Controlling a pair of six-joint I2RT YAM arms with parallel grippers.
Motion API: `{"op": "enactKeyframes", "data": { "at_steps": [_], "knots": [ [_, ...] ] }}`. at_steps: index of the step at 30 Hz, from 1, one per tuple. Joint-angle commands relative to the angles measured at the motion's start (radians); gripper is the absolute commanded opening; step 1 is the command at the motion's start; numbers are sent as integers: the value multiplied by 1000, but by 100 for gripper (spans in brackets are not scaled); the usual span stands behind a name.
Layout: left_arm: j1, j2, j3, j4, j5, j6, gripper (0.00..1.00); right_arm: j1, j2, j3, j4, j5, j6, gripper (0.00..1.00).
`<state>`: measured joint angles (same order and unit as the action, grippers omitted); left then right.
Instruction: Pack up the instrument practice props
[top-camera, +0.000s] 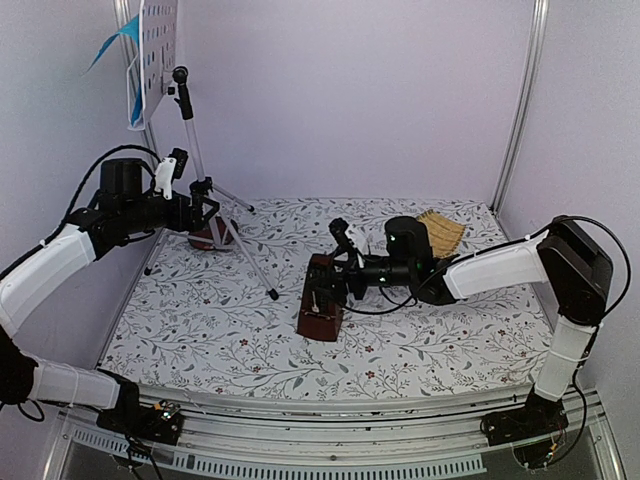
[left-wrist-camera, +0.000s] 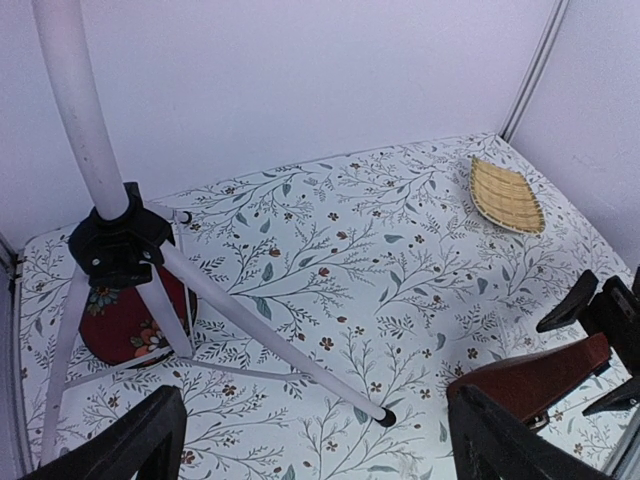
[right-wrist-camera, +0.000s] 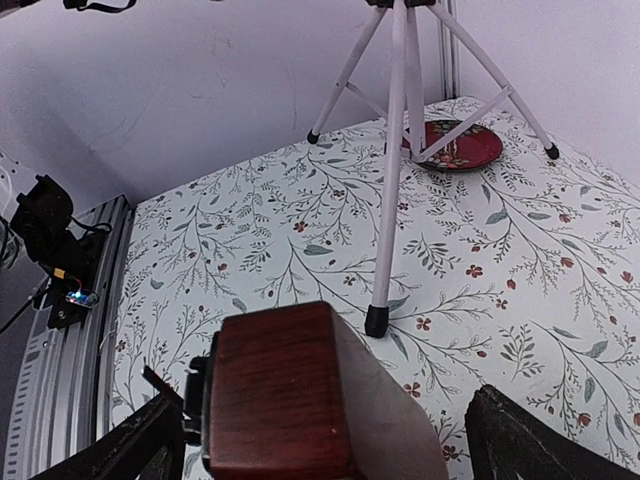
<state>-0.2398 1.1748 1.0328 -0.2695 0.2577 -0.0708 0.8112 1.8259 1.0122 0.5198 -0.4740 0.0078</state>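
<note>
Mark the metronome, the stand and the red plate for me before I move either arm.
metronome (right-wrist-camera: 290, 400): right wrist view, on its brown wooden face.
stand (left-wrist-camera: 118, 245): left wrist view, on the black hub where the legs meet.
red plate (right-wrist-camera: 470, 155): right wrist view, on its flowered inside.

This is a robot test cell in a lab. Plain white walls (top-camera: 350, 100) box in the bench (top-camera: 330, 405) on three sides, framed by bare aluminium posts (top-camera: 520, 110) at the far corners. A floral cloth (top-camera: 420, 340) covers the bench. Along its near edge runs a slotted metal rail (top-camera: 330, 460), where two cabled arms (top-camera: 500, 268) are bolted down.
</note>
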Motion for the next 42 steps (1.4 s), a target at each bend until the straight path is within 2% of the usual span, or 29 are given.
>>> {"op": "enactKeyframes", "data": {
  "at_steps": [1, 16, 42],
  "knots": [
    [8, -2, -11, -7, 20, 11, 94, 2, 24, -25, 48, 52, 35, 99],
    [9, -6, -13, -5, 21, 11, 94, 2, 19, -62, 97, 70, 72, 97],
    [9, -6, -14, -4, 21, 11, 94, 2, -18, -137, 170, 91, 137, 83]
  ]
}}
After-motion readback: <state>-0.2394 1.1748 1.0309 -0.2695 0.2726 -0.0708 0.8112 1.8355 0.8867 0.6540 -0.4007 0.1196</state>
